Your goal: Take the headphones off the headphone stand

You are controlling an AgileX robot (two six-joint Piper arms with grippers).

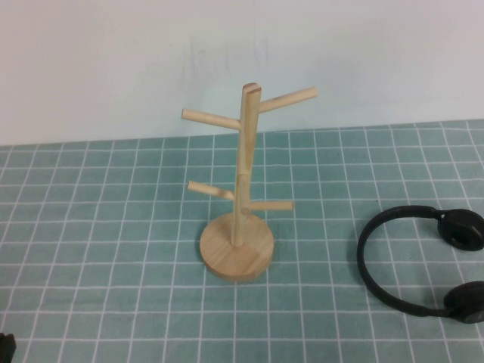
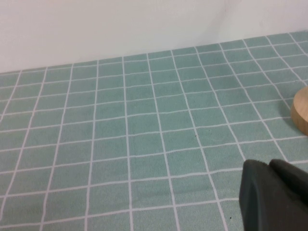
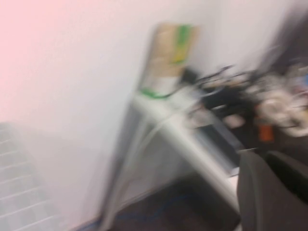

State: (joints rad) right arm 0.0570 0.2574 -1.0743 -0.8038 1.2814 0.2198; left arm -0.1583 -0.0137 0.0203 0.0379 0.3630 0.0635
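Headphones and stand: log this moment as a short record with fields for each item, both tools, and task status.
headphones: lying flat on the tiled table, at the robot's right, apart from the stand
headphone stand: upright mid-table, all four pegs bare
left tool: raised over the table at the front left, away from the stand's base, holding nothing; finger state unclear
right tool: shut, empty, pointing away from the table toward the room
task status: headphones already off the stand
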